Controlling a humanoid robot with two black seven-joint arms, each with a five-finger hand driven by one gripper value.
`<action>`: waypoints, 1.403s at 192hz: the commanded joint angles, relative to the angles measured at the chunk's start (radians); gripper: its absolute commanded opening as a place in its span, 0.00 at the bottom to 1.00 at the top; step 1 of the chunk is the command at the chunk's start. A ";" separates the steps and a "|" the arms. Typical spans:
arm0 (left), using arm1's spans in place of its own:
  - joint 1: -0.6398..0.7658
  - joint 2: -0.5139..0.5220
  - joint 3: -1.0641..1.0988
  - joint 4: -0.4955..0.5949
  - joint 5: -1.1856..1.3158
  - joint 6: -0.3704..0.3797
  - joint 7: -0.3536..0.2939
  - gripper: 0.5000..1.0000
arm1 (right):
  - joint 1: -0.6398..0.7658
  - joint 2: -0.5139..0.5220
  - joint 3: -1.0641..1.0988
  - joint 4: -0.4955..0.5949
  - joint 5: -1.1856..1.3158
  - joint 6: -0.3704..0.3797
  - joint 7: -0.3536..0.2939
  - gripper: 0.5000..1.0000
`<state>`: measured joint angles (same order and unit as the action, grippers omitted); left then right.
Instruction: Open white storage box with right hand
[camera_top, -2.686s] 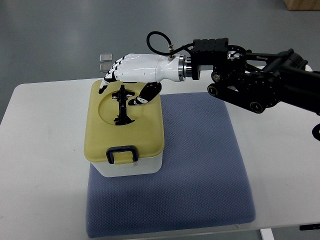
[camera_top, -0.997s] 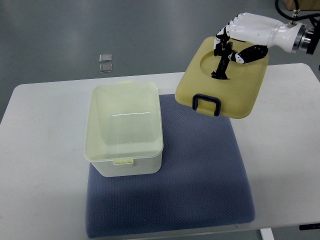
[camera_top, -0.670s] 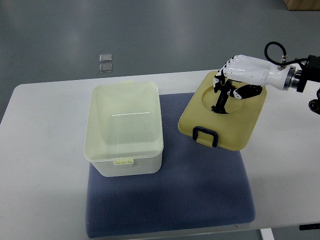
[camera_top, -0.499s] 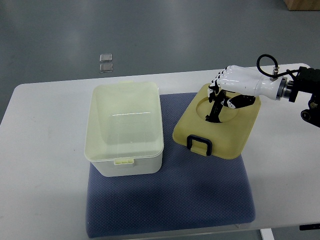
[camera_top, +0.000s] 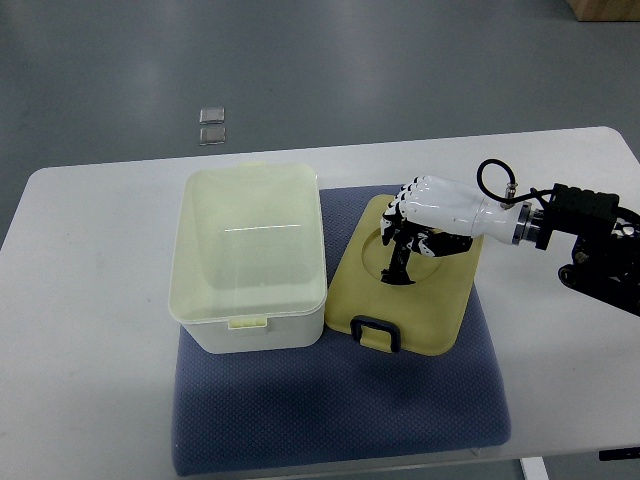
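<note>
White storage box (camera_top: 249, 262) sits open on the left part of a blue mat (camera_top: 400, 400), which lies on a white bench (camera_top: 90, 330). Box is empty inside, pale cream walls, small latch tab on its near rim and another on the far rim. Its left side hangs past the mat edge onto the bench.

Yellow lid (camera_top: 405, 285) is off the box, held just above the mat just right of it, its left edge close to or touching the box wall, can't tell which. Lid is turned a bit, near end angled left. Black handle loop (camera_top: 376, 331) at the lid's near edge. Round recess in the lid's far half with an upright black grip piece (camera_top: 398, 262) in it.

Right hand (camera_top: 428, 215) comes in from the right edge, white shell with black joints, wrist and black arm links at far right over the bench. Its fingers (camera_top: 405, 195) are curled narrow around the top of the black grip piece, holding the lid by it. Thumb is tucked under the palm, partly hidden.

Left arm not visible.

On the grey floor beyond the bench's far edge, two small clear square pieces (camera_top: 211, 125) lie one next to the other.
</note>
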<state>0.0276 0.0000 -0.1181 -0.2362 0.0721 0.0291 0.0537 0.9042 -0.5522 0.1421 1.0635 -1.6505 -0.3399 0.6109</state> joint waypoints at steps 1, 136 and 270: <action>0.000 0.000 0.000 0.000 0.000 0.000 0.000 1.00 | -0.007 0.005 0.005 -0.002 0.012 -0.014 0.000 0.77; 0.000 0.000 0.002 0.000 0.000 0.000 0.014 1.00 | 0.162 -0.156 0.045 0.010 0.136 0.073 0.000 0.86; 0.000 0.000 0.000 0.000 0.000 -0.001 0.026 1.00 | 0.005 0.109 0.502 -0.117 1.897 0.555 -0.442 0.87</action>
<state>0.0276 0.0000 -0.1183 -0.2356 0.0721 0.0286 0.0799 0.9487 -0.4748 0.6346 0.9965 0.0154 0.2127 0.2167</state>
